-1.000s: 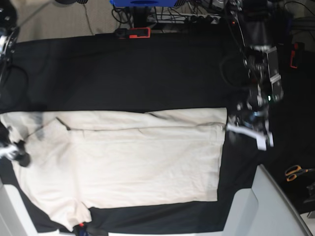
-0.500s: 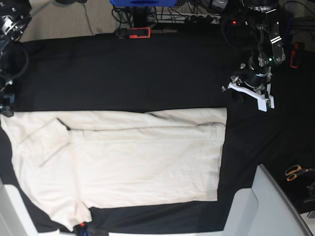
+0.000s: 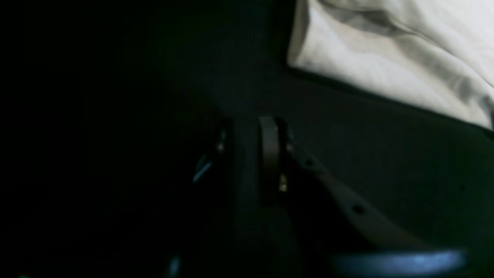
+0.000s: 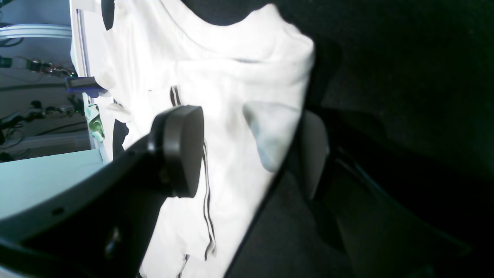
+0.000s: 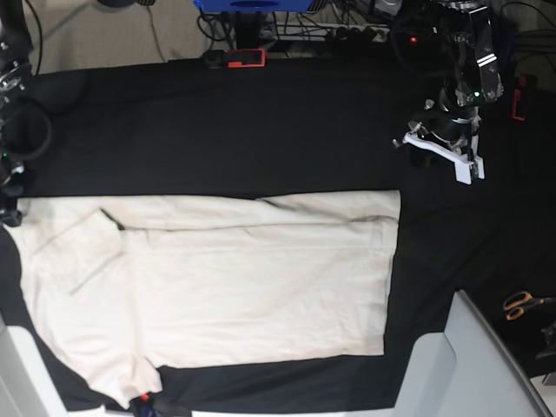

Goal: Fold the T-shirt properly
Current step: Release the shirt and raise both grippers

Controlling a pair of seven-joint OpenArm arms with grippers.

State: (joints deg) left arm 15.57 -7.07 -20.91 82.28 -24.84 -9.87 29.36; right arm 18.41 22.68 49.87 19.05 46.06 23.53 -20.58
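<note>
Cream T-shirt (image 5: 226,278) partly folded on black tablecloth (image 5: 261,130); soft, light, limp, best pinched at hem corners. Left gripper (image 5: 443,149) nearly together, empty, apart from cloth. Right gripper (image 4: 247,154) parted astride sleeve edge.

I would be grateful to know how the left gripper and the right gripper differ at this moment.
The left gripper has its jaws nearly together; the right gripper has them wide apart. The left is over bare black tablecloth, clear of the T-shirt; the right straddles the T-shirt's edge. Neither holds anything.
</note>
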